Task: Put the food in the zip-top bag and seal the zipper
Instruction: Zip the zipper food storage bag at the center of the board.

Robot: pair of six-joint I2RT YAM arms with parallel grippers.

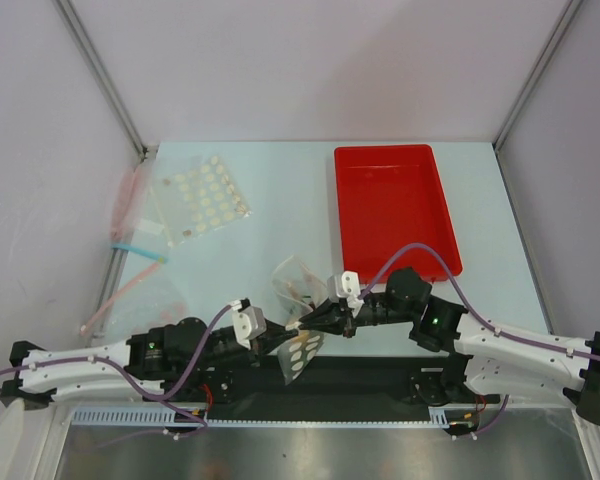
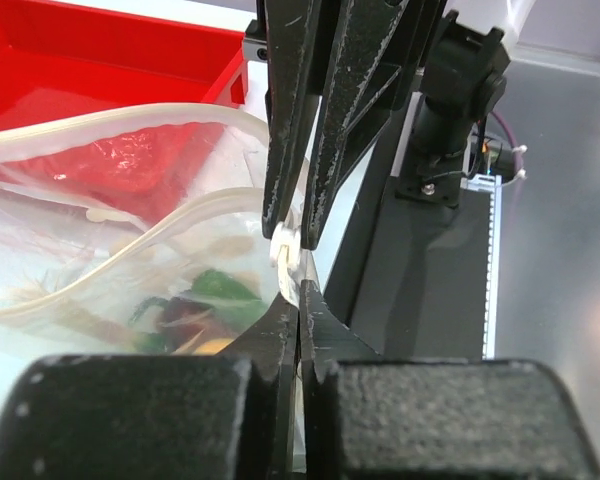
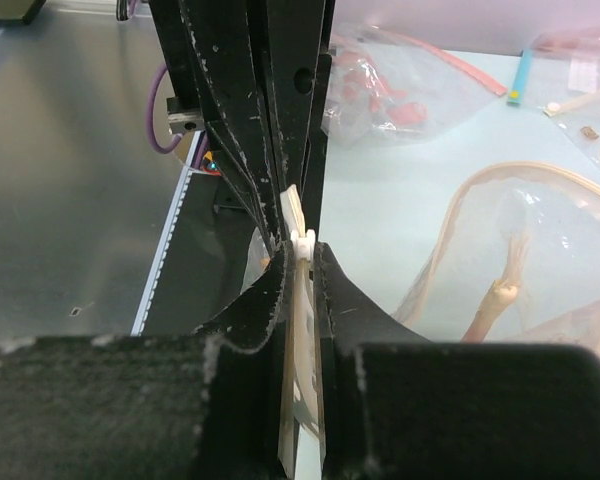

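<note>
The dotted zip-top bag (image 1: pixel 298 300) hangs above the table's front edge, held between both grippers. Its mouth gapes open in the left wrist view (image 2: pixel 90 215), with the two halves of the pale pinkish zipper (image 2: pixel 130 243) apart. The food (image 2: pixel 215 290) lies inside: green pieces, a maroon ball and a bit of yellow. My left gripper (image 2: pixel 298 290) is shut on the bag's edge just below the white slider tab (image 2: pixel 285 243). My right gripper (image 3: pixel 300 250) is shut on the zip strip, the slider tab (image 3: pixel 302 240) at its fingertips. The two grippers meet tip to tip (image 1: pixel 295 328).
The red tray (image 1: pixel 395 205) stands at the back right. A flatter dotted bag (image 1: pixel 200 195) lies at the back left, with plain clear bags with pink and blue strips (image 1: pixel 130 250) beside it. The black base strip (image 1: pixel 360 375) runs under the arms.
</note>
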